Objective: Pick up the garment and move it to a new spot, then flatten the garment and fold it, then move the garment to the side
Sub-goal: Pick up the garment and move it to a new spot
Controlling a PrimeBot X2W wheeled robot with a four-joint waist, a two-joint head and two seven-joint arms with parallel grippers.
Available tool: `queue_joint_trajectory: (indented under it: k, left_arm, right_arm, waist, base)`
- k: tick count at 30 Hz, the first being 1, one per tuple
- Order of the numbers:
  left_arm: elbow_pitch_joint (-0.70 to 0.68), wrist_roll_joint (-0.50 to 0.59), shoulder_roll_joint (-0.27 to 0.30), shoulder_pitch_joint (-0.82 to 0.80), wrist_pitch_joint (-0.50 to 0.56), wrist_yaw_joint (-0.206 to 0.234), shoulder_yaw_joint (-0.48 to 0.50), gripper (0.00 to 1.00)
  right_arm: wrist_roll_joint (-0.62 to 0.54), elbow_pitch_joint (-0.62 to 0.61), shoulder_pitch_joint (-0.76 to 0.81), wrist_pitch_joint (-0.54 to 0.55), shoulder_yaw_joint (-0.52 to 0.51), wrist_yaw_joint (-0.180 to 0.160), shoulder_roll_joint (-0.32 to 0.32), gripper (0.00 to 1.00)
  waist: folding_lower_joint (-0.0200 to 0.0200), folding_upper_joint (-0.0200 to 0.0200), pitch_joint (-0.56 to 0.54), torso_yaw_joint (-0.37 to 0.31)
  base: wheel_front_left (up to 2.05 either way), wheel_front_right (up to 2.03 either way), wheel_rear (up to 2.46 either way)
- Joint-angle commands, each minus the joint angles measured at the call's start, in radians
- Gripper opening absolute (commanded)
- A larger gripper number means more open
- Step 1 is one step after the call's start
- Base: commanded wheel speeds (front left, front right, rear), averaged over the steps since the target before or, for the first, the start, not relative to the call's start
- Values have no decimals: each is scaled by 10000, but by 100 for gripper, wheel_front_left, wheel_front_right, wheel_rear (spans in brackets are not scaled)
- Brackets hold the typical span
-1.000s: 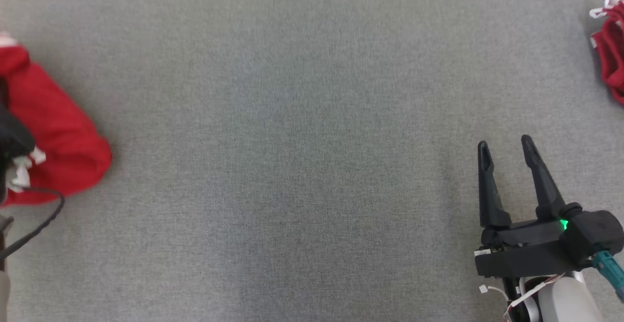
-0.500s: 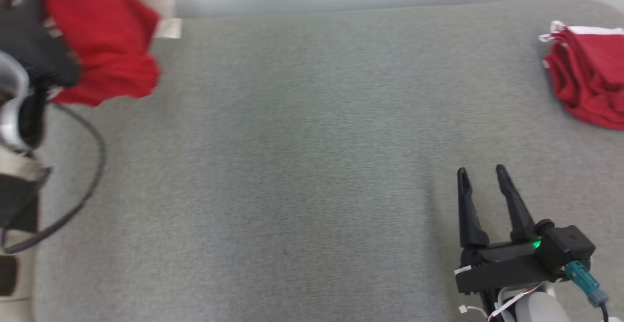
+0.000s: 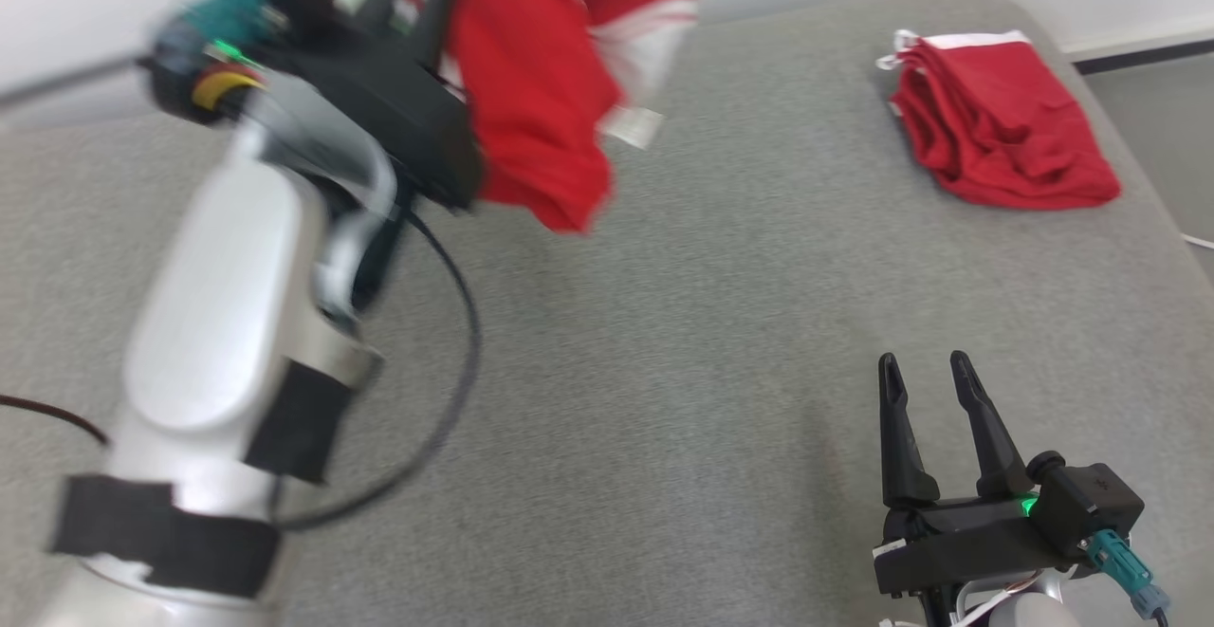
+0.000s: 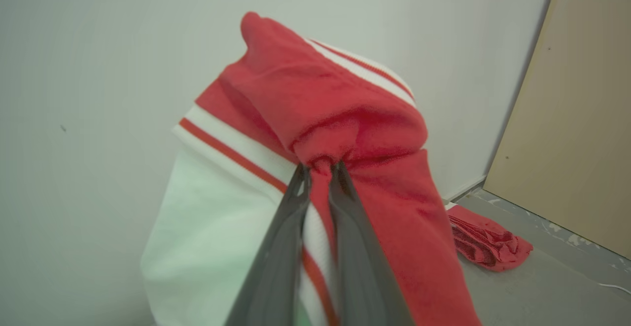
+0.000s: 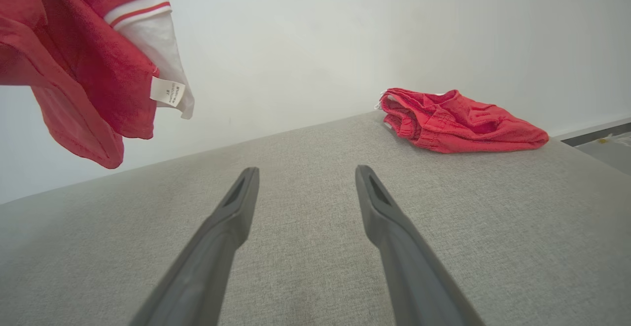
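Light: bright, even, diffuse. Head view: we log motion blur on left arm (image 3: 237,323) and garment (image 3: 541,86); faint shadow beside right gripper (image 3: 922,359) on grey surface (image 3: 664,371). Wrist views: mostly sharp; we note wide-angle bending toward edges, fingers (image 5: 217,247) soft near lens.

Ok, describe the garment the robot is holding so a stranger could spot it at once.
Start at the grey surface. Above its far left part, the left arm holds a red garment with white striped trim in shut jaws. Unlike the other red garment, lying at the far right, it hangs in the air and shows a white label.
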Motion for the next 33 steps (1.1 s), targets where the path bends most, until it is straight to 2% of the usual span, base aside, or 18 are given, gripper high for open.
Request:
queue_joint_trajectory:
  k: [1, 7, 14, 18, 19, 20, 21, 29, 33]
  left_arm:
    - [-48, -126, -137, 368, -143, 50, -52, 0]
    - [11, -295, -558, 1627, -580, 208, -480, 0]
    - [1057, -463, -753, 3468, -1189, 402, -1021, 0]
    - [1831, -432, -792, 3993, -1629, 484, -1344, 0]
    - [1964, -416, -817, 4050, -1782, 472, -1416, 24]
    - [2094, -443, -823, 4085, -1898, 456, -1482, 66]
    - [2173, -432, -836, 4082, -2052, 427, -1572, 100]
    - [1857, -194, -865, 3772, -3351, 296, -2133, 100]
    - [1441, -132, -552, 3879, -3644, 449, -1958, 100]
  right_arm:
    - [53, -15, 113, -3, 6, -26, 89, 100]
    - [78, -5, 184, -4, -49, -26, 120, 100]
    - [115, 119, 150, -3, -50, -26, 136, 100]
    - [11, 153, 122, -3, -35, -26, 147, 100]
    - [-10, 157, 131, -3, -50, -26, 147, 100]
    - [-32, 166, 139, -3, -43, -26, 142, 100]
    - [-47, 179, 148, -3, -34, -26, 135, 100]
    - [-12, 208, 401, -3, -169, -26, -8, 100]
    - [9, 182, 535, -3, -215, -26, -60, 100]
  waist:
    - [0, 0, -98, -286]
    - [0, 0, -88, -338]
    - [0, 0, -87, -206]
    - [0, 0, -134, -71]
    - [0, 0, -156, -26]
    - [0, 0, -188, 14]
    - [0, 0, -216, 53]
    - [0, 0, -700, 601]
    - [0, 0, -963, 895]
  base:
    - [0, 0, 0]
    - [0, 0, 0]
    - [0, 0, 0]
    - [0, 0, 0]
    - [0, 0, 0]
    - [0, 0, 0]
    - [0, 0, 0]
    - [0, 0, 0]
    - [0, 0, 0]
